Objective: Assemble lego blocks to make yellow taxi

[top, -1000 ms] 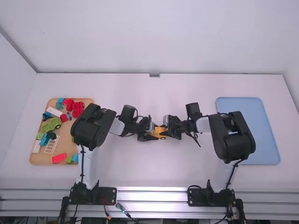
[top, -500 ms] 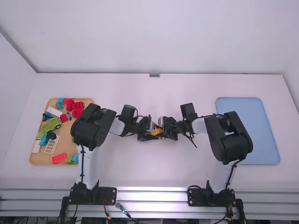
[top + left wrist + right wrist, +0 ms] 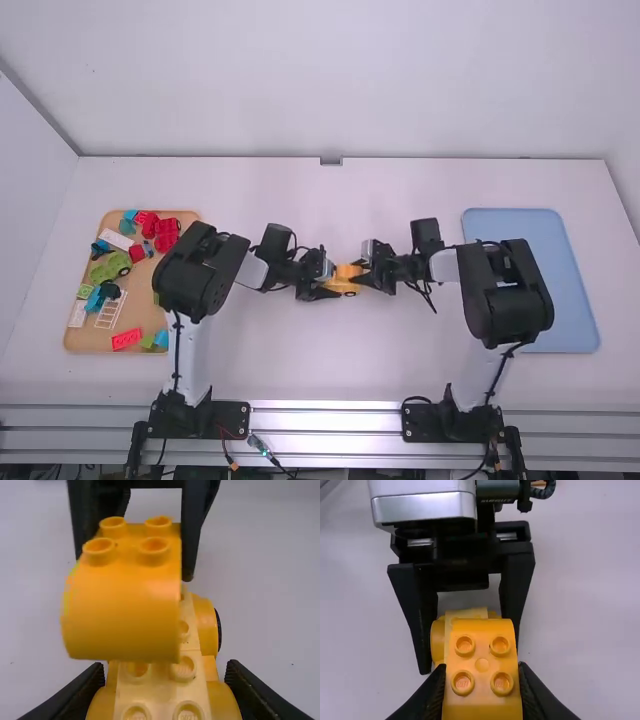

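Observation:
Left of the table's middle, my left gripper (image 3: 326,287) is shut on the yellow car base (image 3: 343,288), a low piece with studs and dark wheels. From the right, my right gripper (image 3: 364,274) reaches the same spot, shut on a yellow block (image 3: 350,270). The left wrist view has the left gripper (image 3: 164,685) around the car base (image 3: 162,692); the curved, four-studded block (image 3: 122,607) overlaps the base's far part. In the right wrist view, the right gripper (image 3: 481,680) grips the block (image 3: 481,666) by its sides. I cannot tell whether block and base touch.
A tan tray (image 3: 87,342) with red, green, blue and white pieces lies at the left, beside the left arm's elbow. At the right, a light blue tray (image 3: 545,275) lies partly behind the right arm.
My right gripper first moved slightly leftward over the car base, then drew back slightly to the right, still with the yellow block in it. The left gripper has stayed nearly still.

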{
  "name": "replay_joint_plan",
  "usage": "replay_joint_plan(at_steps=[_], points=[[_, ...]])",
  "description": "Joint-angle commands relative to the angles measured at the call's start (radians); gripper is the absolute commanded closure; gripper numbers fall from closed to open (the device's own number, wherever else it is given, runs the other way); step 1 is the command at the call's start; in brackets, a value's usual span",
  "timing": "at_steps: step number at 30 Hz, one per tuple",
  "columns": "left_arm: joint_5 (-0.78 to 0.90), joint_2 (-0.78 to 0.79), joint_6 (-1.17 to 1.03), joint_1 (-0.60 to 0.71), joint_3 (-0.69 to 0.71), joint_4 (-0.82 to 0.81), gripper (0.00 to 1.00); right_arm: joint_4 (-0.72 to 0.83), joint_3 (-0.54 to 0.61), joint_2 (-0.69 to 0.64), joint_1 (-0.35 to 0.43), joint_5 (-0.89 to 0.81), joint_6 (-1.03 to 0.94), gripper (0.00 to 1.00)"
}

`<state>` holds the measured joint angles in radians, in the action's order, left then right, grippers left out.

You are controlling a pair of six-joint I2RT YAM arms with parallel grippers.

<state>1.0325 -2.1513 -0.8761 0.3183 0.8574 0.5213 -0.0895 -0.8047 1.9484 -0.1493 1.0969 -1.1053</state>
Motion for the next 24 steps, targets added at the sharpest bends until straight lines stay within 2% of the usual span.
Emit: replay_joint_plan(at_steps=[1, 9, 15, 20, 24], points=[[-0.032, -0.009, -0.004, 0.003, -0.013, -0.015, 0.60, 0.024, 0.010, -0.022, -0.004, 0.006, -0.013, 0.98], [-0.032, -0.009, -0.004, 0.002, -0.013, -0.014, 0.61, -0.100, 0.076, -0.022, -0.028, -0.035, 0.037, 1.00], [-0.027, -0.009, -0.004, 0.002, -0.013, -0.015, 0.61, -0.124, 0.079, -0.022, -0.063, -0.089, 0.045, 1.00], [-0.029, -0.009, -0.005, 0.001, -0.014, -0.038, 0.65, -0.138, 0.073, -0.021, -0.093, -0.114, 0.068, 1.00], [-0.027, -0.009, -0.017, 0.000, -0.014, -0.054, 0.66, -0.135, 0.063, -0.001, -0.087, -0.114, 0.069, 1.00]])
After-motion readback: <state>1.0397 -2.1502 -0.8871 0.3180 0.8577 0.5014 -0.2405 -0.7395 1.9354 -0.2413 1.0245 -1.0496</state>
